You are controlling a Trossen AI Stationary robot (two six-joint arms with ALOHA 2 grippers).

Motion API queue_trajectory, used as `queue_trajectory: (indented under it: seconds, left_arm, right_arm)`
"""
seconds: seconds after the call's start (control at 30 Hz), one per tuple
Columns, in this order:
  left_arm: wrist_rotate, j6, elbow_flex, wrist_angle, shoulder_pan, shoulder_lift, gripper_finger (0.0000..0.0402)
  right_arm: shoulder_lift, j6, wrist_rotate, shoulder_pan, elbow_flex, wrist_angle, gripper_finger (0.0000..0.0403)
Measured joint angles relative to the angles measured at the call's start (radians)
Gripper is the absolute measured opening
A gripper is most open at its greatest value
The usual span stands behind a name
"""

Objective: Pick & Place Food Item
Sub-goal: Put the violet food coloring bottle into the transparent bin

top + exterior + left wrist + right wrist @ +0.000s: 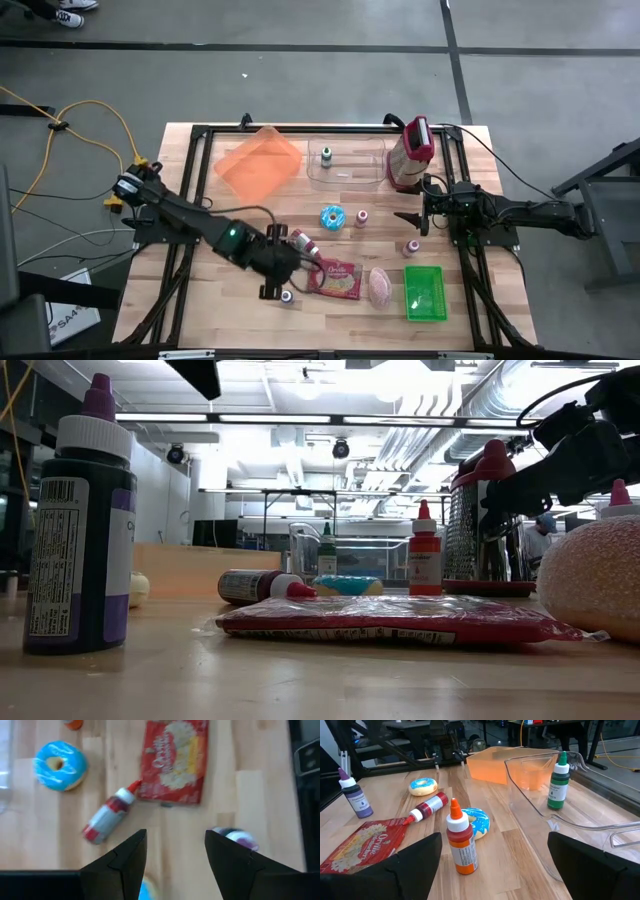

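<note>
Bright, even indoor light — ceiling fixtures glare white in the low view.
The left wrist view is smeared by motion blur, softening the popcorn bag [174, 761] and blue donut [60, 765]; shadows on the table [470, 320] stay faint — in the low view the nearest purple-capped bottle [80, 520] looms large and dark.

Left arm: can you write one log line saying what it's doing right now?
left gripper: open, empty | over: bare wood near red bottle and popcorn bag | right gripper: open, waiting
</note>
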Motion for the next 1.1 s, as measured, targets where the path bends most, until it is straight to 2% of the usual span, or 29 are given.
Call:
queue_trajectory:
  seconds: [0.13, 0.5, 0.87, 1.1]
  left_arm:
    - [-0.053, -0.107, -0.026, 0.051, -0.041, -0.002, 0.0194]
    - [-0.201, -0.233, -0.12, 0.054, -0.169, -0.048, 0.0194]
    - [-0.217, -0.293, -0.204, 0.161, -0.273, -0.05, 0.0194]
    - [-0.295, -0.347, -0.266, 0.228, -0.338, -0.053, 0.0194]
  right_arm:
    - [0.0, 0.0, 0.0, 0.0, 0.0, 0.0, 0.0353]
    - [0.0, 0.0, 0.0, 0.0, 0.0, -0.001, 0.0353]
    - [0.0, 0.0, 0.0, 0.0, 0.0, -0.001, 0.0353]
    - [0.0, 0.0, 0.0, 0.0, 0.0, -0.001, 0.0353]
